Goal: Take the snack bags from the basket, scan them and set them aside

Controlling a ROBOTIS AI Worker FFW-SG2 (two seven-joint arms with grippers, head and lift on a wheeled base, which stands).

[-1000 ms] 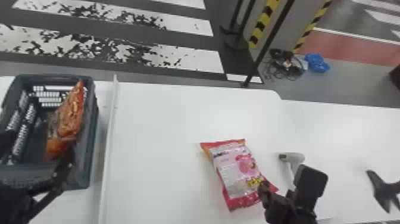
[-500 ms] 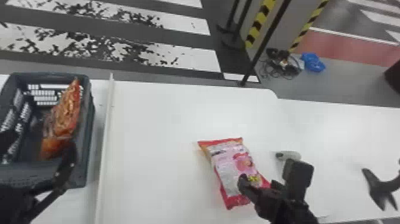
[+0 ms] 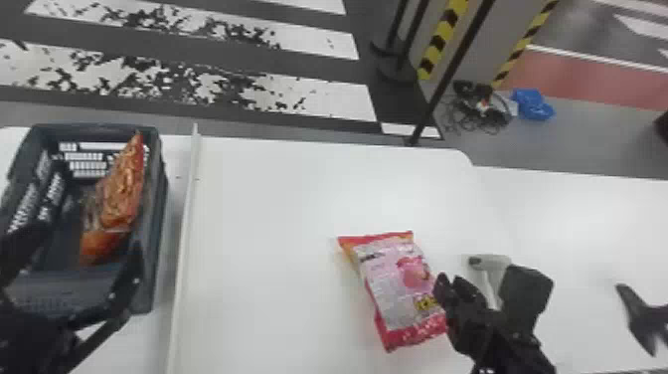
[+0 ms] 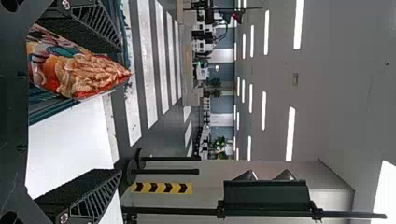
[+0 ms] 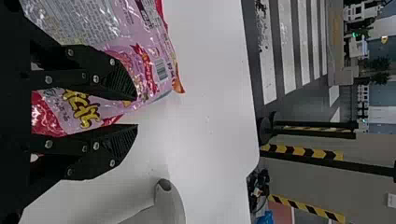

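My left gripper (image 3: 74, 258) stands open at the near side of the dark basket (image 3: 160, 209), where an orange-red snack bag (image 3: 119, 194) leans upright. In the left wrist view, that orange bag (image 4: 84, 72) shows between the spread fingers of the left gripper (image 4: 88, 109), nearer the upper one. My right gripper (image 3: 451, 282) is at the near right corner of the pink snack bag (image 3: 397, 278), which lies on the table. Seen from the right wrist, the right gripper (image 5: 137, 112) has a narrow gap between its fingers, with the pink bag (image 5: 154, 56) beyond them.
A pale handheld scanner (image 3: 497, 261) is just beyond my right gripper on the white table (image 3: 278, 209). A raised white strip (image 3: 186, 224) runs between basket and pink bag. A dark forked object (image 3: 641, 313) stands at the far right.
My right gripper has shifted left over the pink bag and then back right to its corner. The left gripper has stayed by the basket with only a slight shift. The bags look unmoved.
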